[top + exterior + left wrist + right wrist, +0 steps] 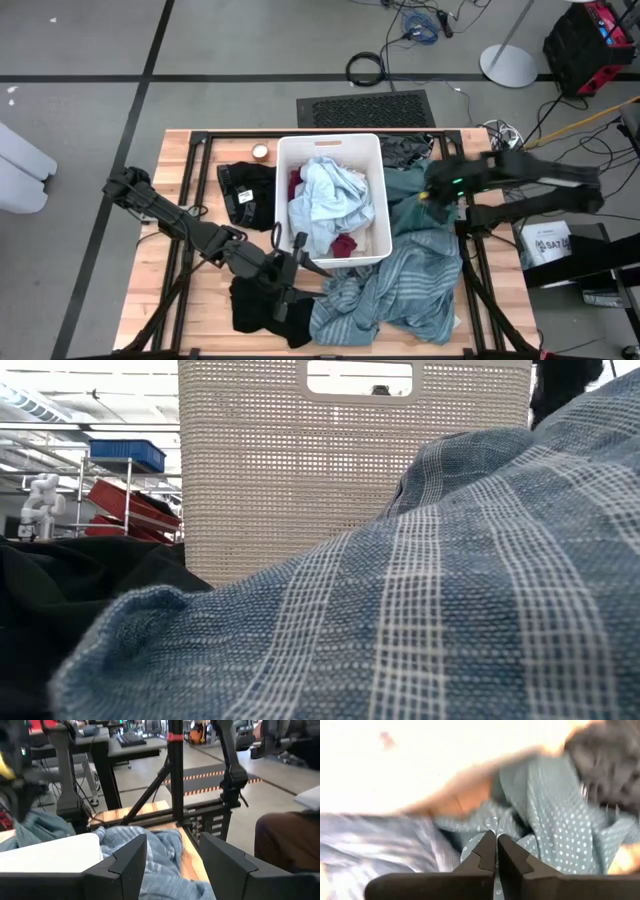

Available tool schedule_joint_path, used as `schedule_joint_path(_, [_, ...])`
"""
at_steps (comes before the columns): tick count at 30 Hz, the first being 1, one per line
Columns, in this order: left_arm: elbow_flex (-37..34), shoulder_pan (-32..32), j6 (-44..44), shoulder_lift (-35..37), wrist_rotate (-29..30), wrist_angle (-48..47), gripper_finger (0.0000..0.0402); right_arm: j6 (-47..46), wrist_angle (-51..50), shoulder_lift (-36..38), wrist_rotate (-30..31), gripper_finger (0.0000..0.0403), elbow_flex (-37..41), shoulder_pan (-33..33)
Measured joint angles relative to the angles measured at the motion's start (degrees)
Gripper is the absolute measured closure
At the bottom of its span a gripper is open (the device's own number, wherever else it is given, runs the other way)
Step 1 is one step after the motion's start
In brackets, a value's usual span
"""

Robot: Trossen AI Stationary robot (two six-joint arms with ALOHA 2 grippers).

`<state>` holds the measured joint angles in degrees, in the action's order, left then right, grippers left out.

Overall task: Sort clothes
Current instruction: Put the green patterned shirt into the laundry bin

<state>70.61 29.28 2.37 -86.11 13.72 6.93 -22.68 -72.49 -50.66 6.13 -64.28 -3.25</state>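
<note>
The teal polka-dot garment [560, 835] lies beside the white bin [381, 200], near the right edge of the table [175, 170]. The right gripper [496, 842] is clenched, its fingertips pressed into this fabric. The bin holds a light blue garment [325, 200] and a small dark red piece [344, 246]. The striped garment [400, 285] spreads toward the front right corner. The left gripper [170, 850] stands released at the bin's front edge, holding nothing.

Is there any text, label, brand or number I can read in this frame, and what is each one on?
"SAT": partial dark print on the white box on the floor by the table's right edge, high view; the rest is too small to read.
White laundry bin: no print visible.
Clothes, including the teal-grey striped garment: no readable labels.
Nothing readable in the low or wrist views.
</note>
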Motion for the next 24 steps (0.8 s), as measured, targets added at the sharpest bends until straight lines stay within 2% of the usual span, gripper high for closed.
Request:
schedule_joint_path(5, [0.0, 0.0, 3.2, -2.5, 0.0, 8.1, 0.0207, 0.5, 5.3, 6.6, -0.6, 0.0403, -6.4, 0.8])
schedule_joint_path(9, [0.0, -1.3, 4.6, -6.6, 0.3, 18.2, 0.0207, 2.5, 17.1, 11.1, -4.4, 0.0403, -8.6, 2.6])
schedule_joint_path(13, [0.1, -4.1, 4.7, -11.7, 3.5, 29.8, 0.0207, 4.5, 26.5, 14.1, -7.9, 0.0403, -8.8, 4.1])
schedule_joint_path(19, [8.7, -4.9, 13.1, -20.2, 5.6, 30.8, 0.0207, 5.5, 27.8, 14.5, -9.4, 0.0403, -8.7, 4.9])
schedule_joint_path(24, [20.8, -5.3, 16.4, -26.9, 12.7, 23.0, 0.0207, 6.1, 28.6, 13.6, -12.2, 0.0403, -8.7, 4.9])
